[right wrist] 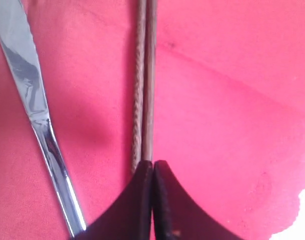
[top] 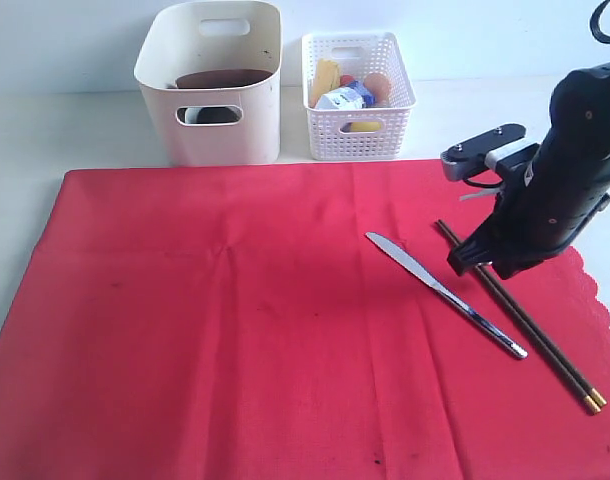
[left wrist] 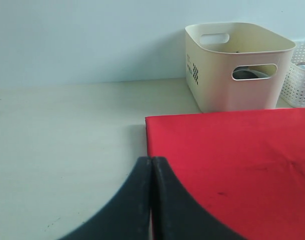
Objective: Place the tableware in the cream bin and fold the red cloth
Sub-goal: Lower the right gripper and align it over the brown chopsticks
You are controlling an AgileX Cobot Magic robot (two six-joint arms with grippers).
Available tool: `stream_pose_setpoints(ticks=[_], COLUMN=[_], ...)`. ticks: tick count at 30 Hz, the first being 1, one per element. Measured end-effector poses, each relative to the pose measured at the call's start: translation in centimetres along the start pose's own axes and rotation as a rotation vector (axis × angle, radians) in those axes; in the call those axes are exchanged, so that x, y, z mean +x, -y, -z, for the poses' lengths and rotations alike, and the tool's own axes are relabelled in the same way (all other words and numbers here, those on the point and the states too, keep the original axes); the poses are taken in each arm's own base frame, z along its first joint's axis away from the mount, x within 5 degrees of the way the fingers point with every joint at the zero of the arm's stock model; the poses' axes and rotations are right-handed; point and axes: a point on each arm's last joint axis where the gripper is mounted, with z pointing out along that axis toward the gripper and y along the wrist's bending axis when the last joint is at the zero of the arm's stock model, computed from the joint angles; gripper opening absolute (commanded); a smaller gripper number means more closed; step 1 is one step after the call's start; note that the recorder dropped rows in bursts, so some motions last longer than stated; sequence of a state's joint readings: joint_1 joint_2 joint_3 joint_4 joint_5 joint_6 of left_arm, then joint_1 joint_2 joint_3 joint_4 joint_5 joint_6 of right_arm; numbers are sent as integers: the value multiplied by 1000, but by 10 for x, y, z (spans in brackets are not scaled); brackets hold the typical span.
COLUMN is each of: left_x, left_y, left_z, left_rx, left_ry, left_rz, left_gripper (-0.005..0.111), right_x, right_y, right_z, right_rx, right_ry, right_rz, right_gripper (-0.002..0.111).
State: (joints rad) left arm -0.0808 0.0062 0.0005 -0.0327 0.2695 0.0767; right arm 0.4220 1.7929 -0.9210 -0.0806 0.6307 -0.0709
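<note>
near, the right tool (right wrist: 152, 162) is closed, jaws together over the dark chopsticks (top: 520, 312) on the red cloth (top: 235, 330), beside the steel knife (top: 445, 293). the left tool (left wrist: 151, 160), seen only in its wrist view, is closed too. farther back, the cream bin (top: 220, 145) holds a brown plate (top: 223, 78). the white basket (top: 360, 142) holds an egg (top: 379, 85) and a packet (top: 345, 97), clear only in the exterior view.

Nothing is legible: the large cream plastic bin (left wrist: 220, 92) carries a small dark printed mark (left wrist: 192, 73) on one side wall, too blurred to read.
</note>
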Motion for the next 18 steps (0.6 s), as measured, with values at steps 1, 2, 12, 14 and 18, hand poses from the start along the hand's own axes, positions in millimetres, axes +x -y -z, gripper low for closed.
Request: stream_pose_setpoints(ticks=[1,2,12,14,18], left_x=[0,0,0,0,0], left_y=[0,0,0,0,0], left_z=[0,0,0,0,0], left_rx=[0,0,0,0,0], left_ry=[0,0,0,0,0], left_rz=[0,0,0,0,0], left_gripper=[1,1,1,1,1], right_x=[0,0,0,-1,-2], right_y=[0,0,0,0,0], right_z=[1,1,0,0,-9], right_rx=[0,0,0,1,-2], right_ry=[3,2,5,15,10], right_rz=[2,4,-46,-61,-104], right_gripper=[0,0,15,27,50])
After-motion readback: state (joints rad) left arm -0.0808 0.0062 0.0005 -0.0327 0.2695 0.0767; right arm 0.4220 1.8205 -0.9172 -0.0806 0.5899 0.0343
